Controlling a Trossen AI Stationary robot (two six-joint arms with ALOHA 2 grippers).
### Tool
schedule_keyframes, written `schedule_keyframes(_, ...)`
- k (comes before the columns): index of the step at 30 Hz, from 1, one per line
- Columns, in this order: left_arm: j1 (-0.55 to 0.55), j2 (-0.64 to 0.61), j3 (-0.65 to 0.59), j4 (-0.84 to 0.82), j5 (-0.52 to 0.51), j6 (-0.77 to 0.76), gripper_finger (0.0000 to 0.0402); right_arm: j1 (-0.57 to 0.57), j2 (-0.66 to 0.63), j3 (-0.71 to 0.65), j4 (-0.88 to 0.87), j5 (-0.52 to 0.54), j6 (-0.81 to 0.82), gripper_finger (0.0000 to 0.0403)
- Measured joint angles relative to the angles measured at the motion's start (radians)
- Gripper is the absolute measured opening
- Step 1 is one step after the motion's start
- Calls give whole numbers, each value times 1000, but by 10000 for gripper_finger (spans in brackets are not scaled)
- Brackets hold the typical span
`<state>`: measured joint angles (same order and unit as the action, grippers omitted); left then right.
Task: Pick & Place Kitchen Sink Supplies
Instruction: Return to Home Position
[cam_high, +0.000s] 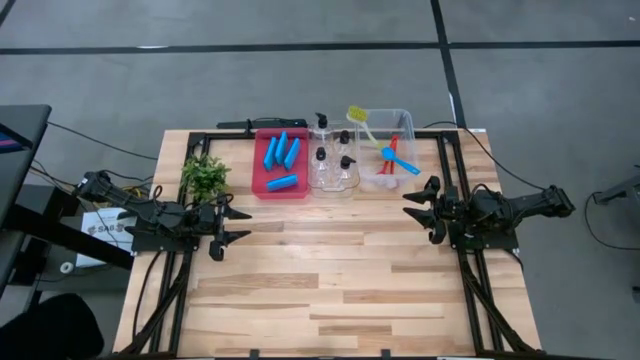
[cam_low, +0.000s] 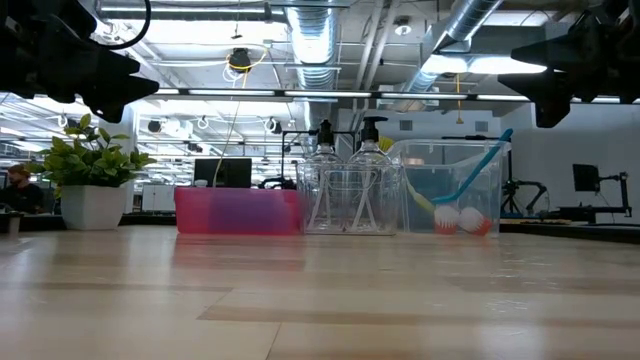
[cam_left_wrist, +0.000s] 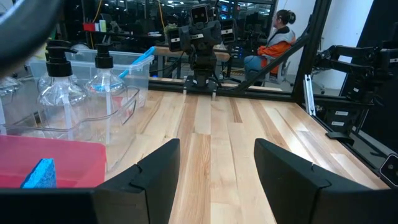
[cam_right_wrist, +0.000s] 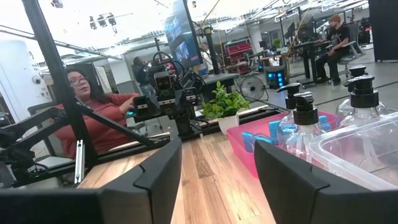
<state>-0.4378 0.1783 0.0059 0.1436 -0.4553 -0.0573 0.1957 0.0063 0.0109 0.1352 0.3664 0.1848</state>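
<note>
Several blue sponges (cam_high: 281, 158) lie in the red tray (cam_high: 258, 185) at the table's far side. Clear pump bottles (cam_high: 333, 155) stand in the middle clear bin (cam_high: 333, 186). The blue, red and yellow-green brushes (cam_high: 390, 152) rest in the right clear bin (cam_high: 405, 118), handles leaning on its rim. My left gripper (cam_high: 235, 226) hovers open near the left edge, beside the plant. My right gripper (cam_high: 416, 209) hovers open near the right edge, in front of the brush bin. Both touch nothing.
A small green plant in a white pot (cam_high: 205, 177) stands left of the red tray, close to my left gripper. The wooden tabletop (cam_high: 330, 280) stretches bare between the arms and toward the near edge. People sit beyond the table in the wrist views.
</note>
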Motion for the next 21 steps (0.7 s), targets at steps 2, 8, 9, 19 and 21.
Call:
schedule_keyframes(2,0,0,0,0,0,0,208,0,0,0,0,0,0,196)
schedule_keyframes(8,0,0,0,0,0,0,208,0,0,0,0,0,0,199)
schedule_keyframes(9,0,0,0,0,0,0,208,0,0,0,0,0,0,199)
schedule_keyframes(19,0,0,0,0,0,0,208,0,0,0,0,0,0,198)
schedule_keyframes(21,0,0,0,0,0,0,208,0,0,0,0,0,0,199)
